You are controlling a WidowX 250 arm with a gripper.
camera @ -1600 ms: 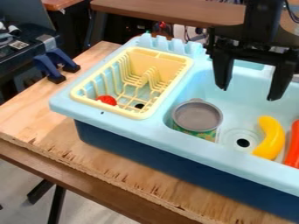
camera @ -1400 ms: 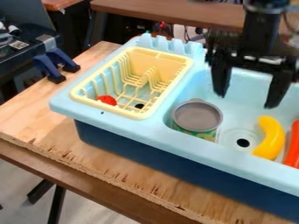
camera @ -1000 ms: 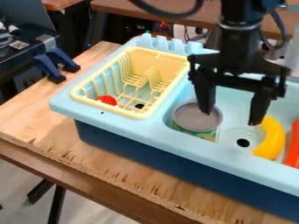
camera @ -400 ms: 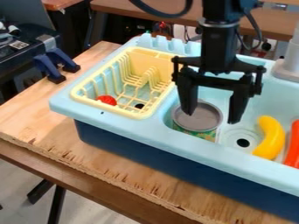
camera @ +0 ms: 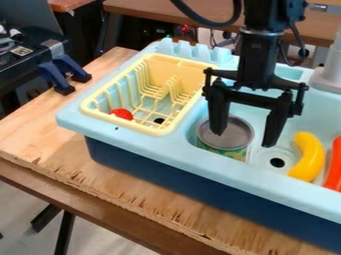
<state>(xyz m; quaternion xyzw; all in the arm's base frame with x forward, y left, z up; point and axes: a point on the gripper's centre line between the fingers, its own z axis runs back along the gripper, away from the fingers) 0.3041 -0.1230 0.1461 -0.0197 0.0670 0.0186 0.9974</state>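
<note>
Your hand (camera: 243,139) hangs over the basin of the light blue sink (camera: 213,163), right at the grey-topped can (camera: 238,133). Over the last moments you have brought it away from the far right part of the basin, nearer the dish rack and lower, and since the last frame it has shifted slightly back toward the banana and dipped a bit more. The can, the banana and the other things keep their places, so nothing has been moved by your approach. What that gives you is a hand whose nearest thing is now the can, with the gap between the fingers partly over its top.

The fingers are wide apart and you hold nothing. The finger on the rack side crosses in front of the can's top; you can't tell from here whether it touches. The other finger points down past the can, on the side toward the banana.

The can stands upright in the basin, close to the wall by the yellow dish rack (camera: 156,131). The drain (camera: 277,162) is just beside it, then the yellow banana (camera: 307,158), with a red thing (camera: 335,164) next to that. A red ball (camera: 122,114) lies in the rack. The sink sits on the wooden counter (camera: 60,144).
</note>
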